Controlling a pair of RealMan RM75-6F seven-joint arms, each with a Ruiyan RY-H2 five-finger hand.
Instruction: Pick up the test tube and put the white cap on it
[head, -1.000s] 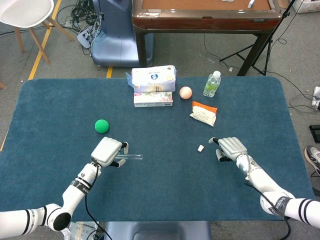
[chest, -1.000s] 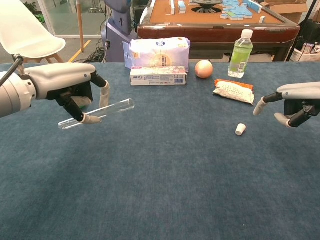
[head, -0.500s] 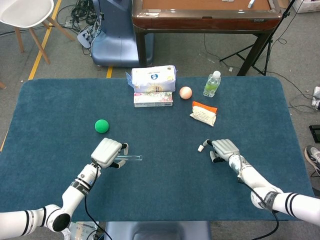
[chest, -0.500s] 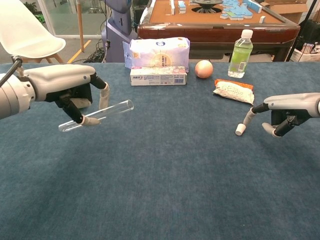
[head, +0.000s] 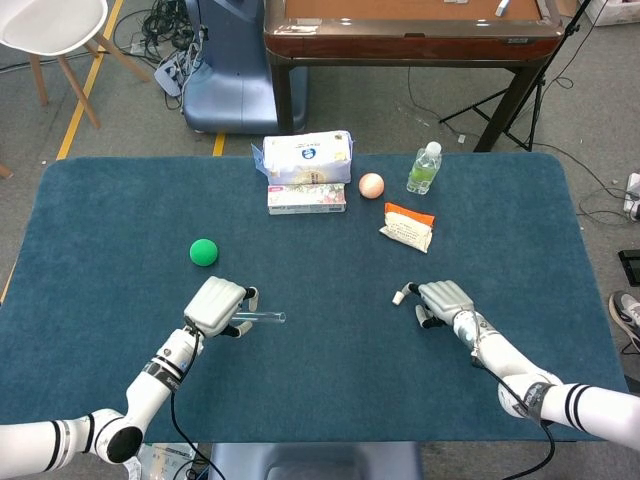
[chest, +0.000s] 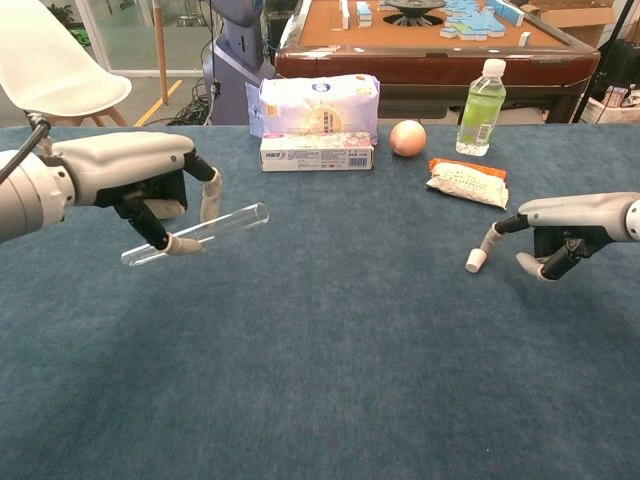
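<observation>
The left hand (chest: 150, 180) holds the clear glass tube (chest: 196, 234) up off the blue fuzzy table (chest: 320, 380), pinched near the middle so it lies almost flat with its open end pointing to the right. The right hand (chest: 565, 225) holds nothing, and one stretched-out finger (chest: 490, 238) touches the small white cap (chest: 474, 261), which sits on the table, while its other fingers curl under. At the back sit a soft tissue pack (chest: 320, 108) behind a flat box (chest: 316, 152), a round peach ball (chest: 407, 138), a plastic bottle (chest: 482, 108) and a crinkly snack bag (chest: 466, 183), but their writing is too small to read, and a green ball (head: 204, 252) shows only from the head view.
</observation>
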